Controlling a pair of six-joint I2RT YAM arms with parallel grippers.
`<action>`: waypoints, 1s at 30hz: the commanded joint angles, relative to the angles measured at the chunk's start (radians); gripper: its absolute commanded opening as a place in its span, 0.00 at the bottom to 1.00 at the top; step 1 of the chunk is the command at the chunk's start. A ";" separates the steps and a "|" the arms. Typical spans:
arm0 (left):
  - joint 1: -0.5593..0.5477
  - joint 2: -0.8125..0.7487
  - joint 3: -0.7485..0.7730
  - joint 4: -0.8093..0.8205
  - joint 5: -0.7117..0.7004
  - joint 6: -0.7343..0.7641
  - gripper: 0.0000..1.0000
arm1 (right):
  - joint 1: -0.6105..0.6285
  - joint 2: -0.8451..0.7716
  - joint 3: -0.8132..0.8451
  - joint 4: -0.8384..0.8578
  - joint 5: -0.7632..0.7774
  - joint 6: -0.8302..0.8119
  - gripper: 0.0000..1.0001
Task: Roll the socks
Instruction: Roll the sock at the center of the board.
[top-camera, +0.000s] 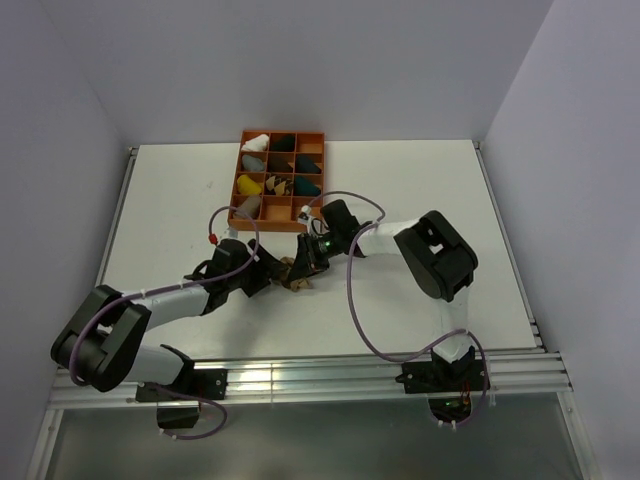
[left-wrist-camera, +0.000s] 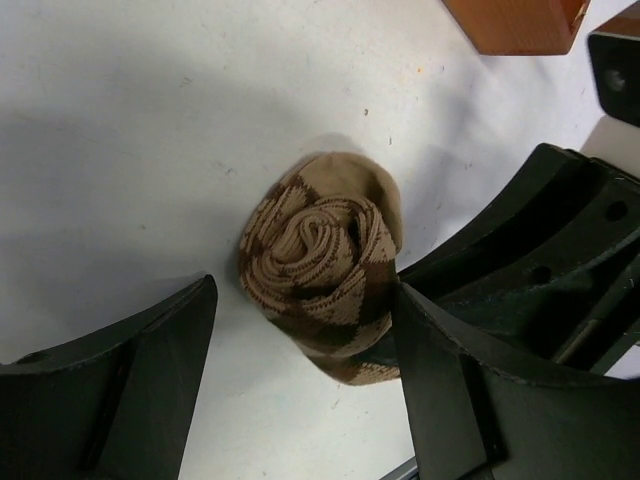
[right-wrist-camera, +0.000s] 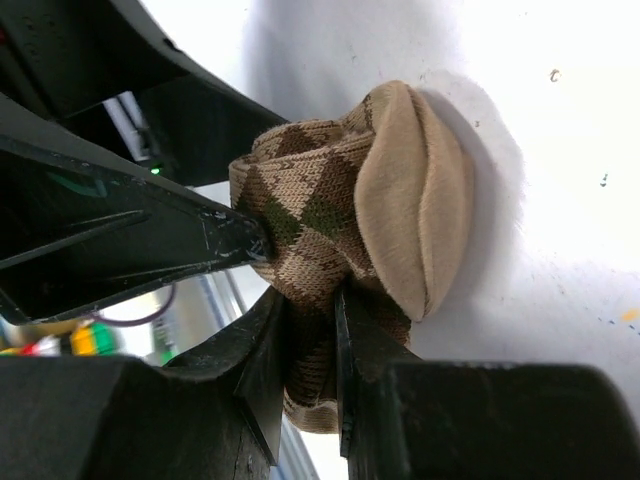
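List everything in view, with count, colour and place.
table: one, white, under everything.
tray: one, orange, divided into compartments, at the far side of the table.
sock bundles: several, white, black, grey, teal and yellow among them, in the tray's compartments; exact count unclear.
sock roll: one, tan and dark brown argyle with a plain tan outer layer, on the table between the two grippers.
rail: one, silver, along the near table edge.
cables: two, purple, looping along the arms.
left gripper: one, black, open, straddling the sock roll.
right gripper: one, black, pinching the roll's fabric.
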 joint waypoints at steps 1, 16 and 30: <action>0.001 0.025 -0.014 0.101 0.012 -0.027 0.75 | 0.006 0.070 -0.028 -0.053 -0.023 0.043 0.00; -0.016 0.010 -0.078 0.178 -0.014 -0.032 0.77 | -0.038 0.132 -0.112 0.162 -0.049 0.241 0.00; -0.066 0.060 -0.103 0.229 -0.045 0.000 0.82 | -0.040 0.144 -0.191 0.339 -0.035 0.424 0.00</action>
